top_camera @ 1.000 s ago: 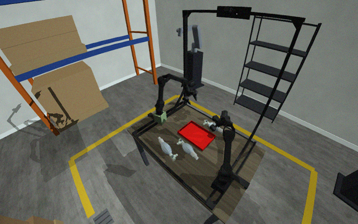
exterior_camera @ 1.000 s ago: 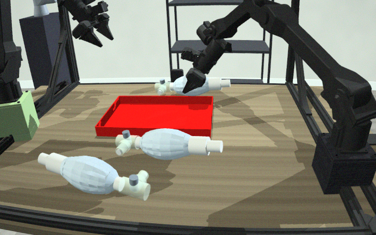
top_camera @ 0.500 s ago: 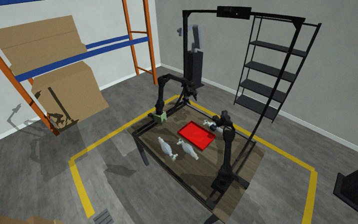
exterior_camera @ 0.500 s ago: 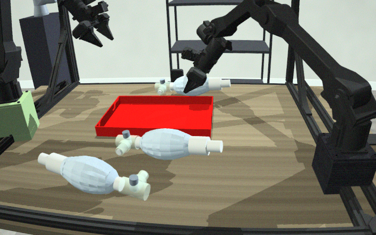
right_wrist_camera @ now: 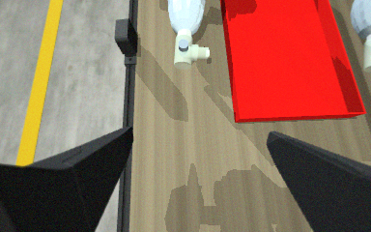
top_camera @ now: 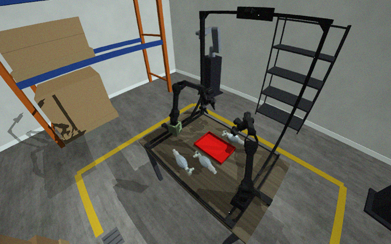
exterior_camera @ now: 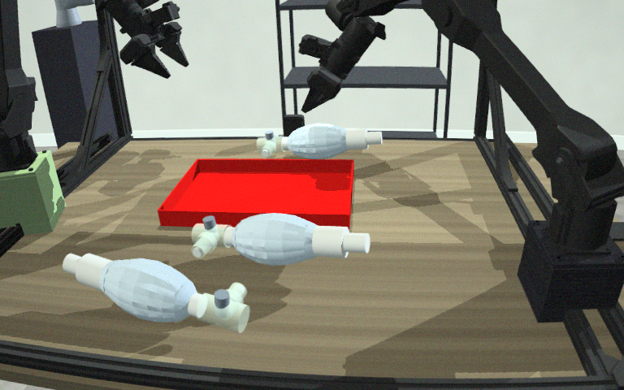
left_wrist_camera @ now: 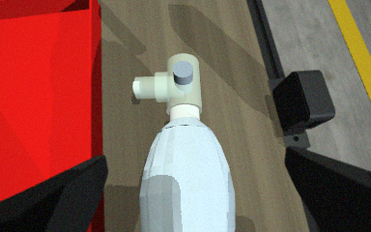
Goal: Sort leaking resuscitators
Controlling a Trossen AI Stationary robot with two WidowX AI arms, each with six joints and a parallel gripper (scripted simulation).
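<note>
Resuscitators: three in all, each lying on the surface [top_camera: 211, 189] [exterior_camera: 413, 298] [left_wrist_camera: 121, 63] [right_wrist_camera: 164, 145], outside the tray.
Far resuscitator [top_camera: 233, 138] [exterior_camera: 317, 140] [left_wrist_camera: 190, 184] [right_wrist_camera: 185, 14]: one, beyond the tray's far wall in the exterior view; bag rounded, side branch turned towards the tray.
Middle resuscitator [top_camera: 205, 162] [exterior_camera: 275, 239] [right_wrist_camera: 363, 16]: one, just beside the tray's near wall; bag full in outline, side branch turned away from the tray.
Near resuscitator [top_camera: 181, 161] [exterior_camera: 147, 289]: one, nearest the exterior camera, its valve end facing opposite to the other two; bag rounded.
Grey caps: we count three, one standing up on each valve.
Red tray [top_camera: 212, 146] [exterior_camera: 257, 190] [left_wrist_camera: 45, 111] [right_wrist_camera: 290, 63]: one, flat on the surface; we count no units inside.
Hands: two, both open.
Left hand [top_camera: 233, 131] [exterior_camera: 307, 108] [left_wrist_camera: 196, 157]: fingers spread wide above the far resuscitator, gripping nothing.
Right hand [top_camera: 210, 110] [exterior_camera: 178, 71] [right_wrist_camera: 200, 132]: fingers spread wide, raised well apart from all three units, gripping nothing.
Base blocks: two; we list one black block [top_camera: 237, 202] [exterior_camera: 552, 289] under the left arm, one green block [top_camera: 178, 129] [exterior_camera: 27, 197] under the right.
</note>
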